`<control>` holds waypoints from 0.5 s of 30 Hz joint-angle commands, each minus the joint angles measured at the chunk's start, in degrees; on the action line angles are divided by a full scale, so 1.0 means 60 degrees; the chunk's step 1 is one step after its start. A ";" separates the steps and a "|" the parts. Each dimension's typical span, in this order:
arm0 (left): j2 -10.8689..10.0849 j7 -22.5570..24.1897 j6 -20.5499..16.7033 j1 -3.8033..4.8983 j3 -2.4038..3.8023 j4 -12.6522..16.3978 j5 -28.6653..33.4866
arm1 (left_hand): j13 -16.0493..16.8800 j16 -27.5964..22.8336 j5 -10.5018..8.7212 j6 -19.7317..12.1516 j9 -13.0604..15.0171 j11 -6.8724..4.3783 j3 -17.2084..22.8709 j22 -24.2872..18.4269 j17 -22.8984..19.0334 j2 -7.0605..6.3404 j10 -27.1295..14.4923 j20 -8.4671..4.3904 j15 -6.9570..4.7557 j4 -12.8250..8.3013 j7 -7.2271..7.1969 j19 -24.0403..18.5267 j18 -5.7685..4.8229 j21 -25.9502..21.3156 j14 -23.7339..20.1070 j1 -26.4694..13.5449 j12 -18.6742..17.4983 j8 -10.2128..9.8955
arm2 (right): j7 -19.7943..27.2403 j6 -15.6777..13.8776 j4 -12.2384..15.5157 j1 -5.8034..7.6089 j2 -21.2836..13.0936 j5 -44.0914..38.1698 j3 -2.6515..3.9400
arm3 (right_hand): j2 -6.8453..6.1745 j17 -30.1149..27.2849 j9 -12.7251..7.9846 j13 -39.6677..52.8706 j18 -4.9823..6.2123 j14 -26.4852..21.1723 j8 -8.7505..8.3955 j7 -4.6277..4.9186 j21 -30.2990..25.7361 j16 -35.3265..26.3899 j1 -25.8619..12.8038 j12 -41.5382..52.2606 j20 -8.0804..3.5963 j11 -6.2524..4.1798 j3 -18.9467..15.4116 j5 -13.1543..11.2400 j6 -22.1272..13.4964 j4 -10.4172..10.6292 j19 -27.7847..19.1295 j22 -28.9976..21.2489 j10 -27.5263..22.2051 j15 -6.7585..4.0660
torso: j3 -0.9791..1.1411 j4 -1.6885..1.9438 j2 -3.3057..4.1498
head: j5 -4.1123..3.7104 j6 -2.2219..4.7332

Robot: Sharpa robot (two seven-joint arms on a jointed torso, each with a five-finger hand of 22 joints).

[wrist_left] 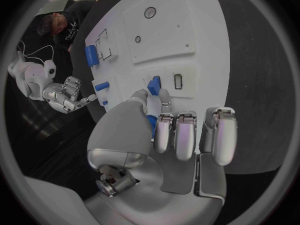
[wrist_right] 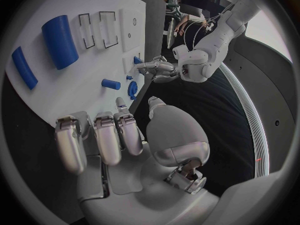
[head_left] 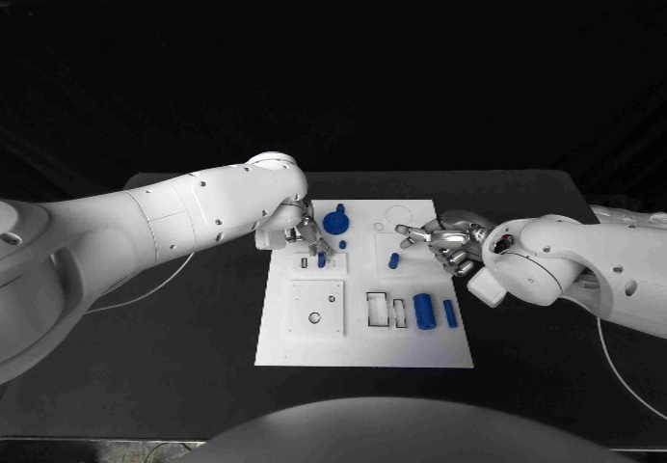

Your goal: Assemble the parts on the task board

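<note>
The white task board (head_left: 364,347) lies mid-table. My left hand (head_left: 306,234) hovers over the board's upper left and pinches a slim blue part (head_left: 321,258) (wrist_left: 153,84) between thumb and finger, its tip at a small slot (wrist_left: 178,81). My right hand (head_left: 442,241) (wrist_right: 119,135) hangs at the board's right edge with fingers apart, holding nothing. A blue round knob part (head_left: 335,222) (wrist_right: 132,88) and a short blue peg (head_left: 393,259) (wrist_right: 110,84) lie between the hands. A thick blue cylinder (head_left: 424,311) (wrist_right: 61,40) and a thinner one (head_left: 450,312) (wrist_right: 24,67) lie at the lower right.
A raised square plate with holes (head_left: 315,308) and two rectangular slots (head_left: 378,309) occupy the board's lower half. A thin cable (head_left: 153,285) runs across the black table (head_left: 195,328) left of the board.
</note>
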 commanded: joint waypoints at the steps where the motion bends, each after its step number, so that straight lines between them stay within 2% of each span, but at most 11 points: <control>1: 0.0044 -0.0004 0.0223 0.0005 0.0005 -0.0004 0.0099 | 0.2509 0.0024 0.0017 -0.0075 -0.0027 -0.0068 0.0056 0.2515 0.2514 0.0025 0.0993 -0.0065 -0.0058 0.0004 -0.0005 0.1005 -0.0072 0.0023 0.1029 0.0086 0.0023 -0.0076 | -0.0019 0.0140 0.0012 -0.0009 0.0017 -0.0030 -0.0001 | 0.0103 0.2514 0.0011 0.2509 -0.0135 0.1024 0.0043 0.0298 0.0043 0.0039 0.0018 0.0027 0.0081 0.0043 -0.0042 0.0044 -0.0086 -0.0011 0.1000 0.2511 0.1002 0.0065 | -0.0006 -0.0009 -0.0005 | -0.0003 0.0000; 15: 0.0072 0.0006 0.0189 -0.0004 0.0000 -0.0030 0.0131 | 0.2509 0.0024 0.0012 -0.0082 -0.0224 -0.0030 0.0116 0.2515 0.2514 0.0146 0.0993 -0.0063 -0.0052 0.0003 0.0034 0.1005 -0.0072 0.0023 0.1029 0.0222 0.0023 -0.0367 | -0.0027 0.0141 0.0012 -0.0009 0.0031 -0.0029 -0.0001 | 0.0107 0.2514 0.0011 0.2509 -0.0135 0.1024 0.0045 0.0299 0.0043 0.0039 0.0030 0.0027 0.0083 0.0044 -0.0045 0.0055 -0.0088 -0.0014 0.1000 0.2511 0.1002 0.0067 | -0.0004 0.0000 -0.0001 | -0.0060 0.0000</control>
